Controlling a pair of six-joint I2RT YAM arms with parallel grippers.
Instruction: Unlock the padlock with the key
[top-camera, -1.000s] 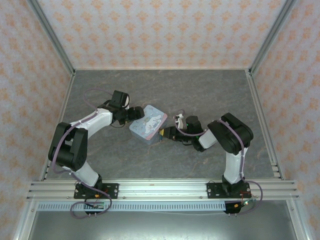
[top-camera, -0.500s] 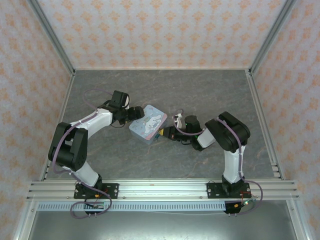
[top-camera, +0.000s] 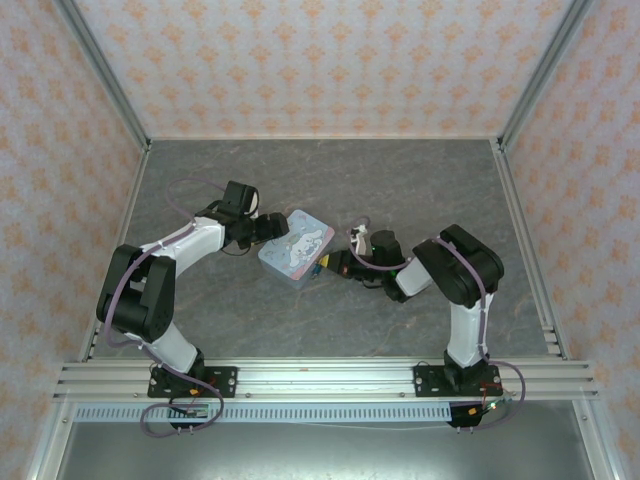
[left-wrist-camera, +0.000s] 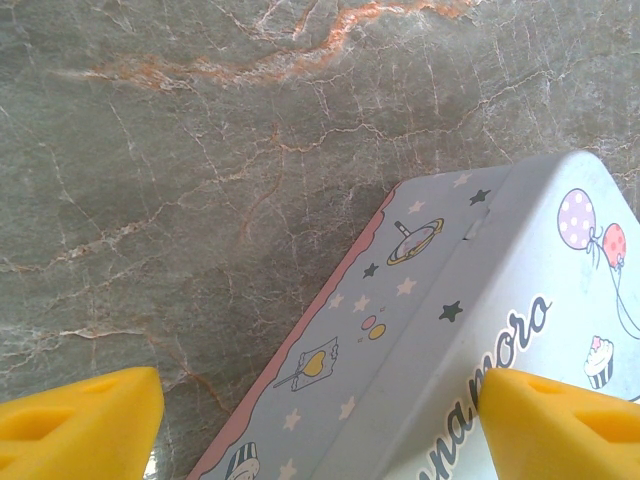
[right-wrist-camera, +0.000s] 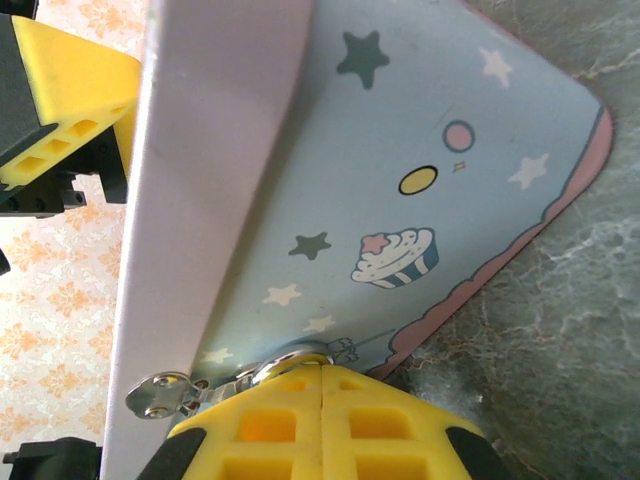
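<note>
The right fingers (right-wrist-camera: 270, 425) are pressed flat together, yellow pad against yellow pad. Their tips meet a small silver ring (right-wrist-camera: 290, 353) with a silver riveted latch plate off to its left, both lying against the side of the pale blue tin (right-wrist-camera: 420, 120). Whether the metal is actually pinched cannot be told. From above, these fingers sit at the tin's near right corner, where a tiny dark teal padlock (top-camera: 321, 266) hangs from the latch at the tin's side; its shackle is too small to make out.

The left fingers (left-wrist-camera: 80, 420) are spread wide at the tin's far left end. One is over bare marbled counter and the other over the lid, and contact with the tin cannot be judged.

On the lid the letters "namoro" can be read, cut off by a finger. Around them are printed stars, a ringed planet, balloons and a cupcake, with a scalloped pink border.
</note>
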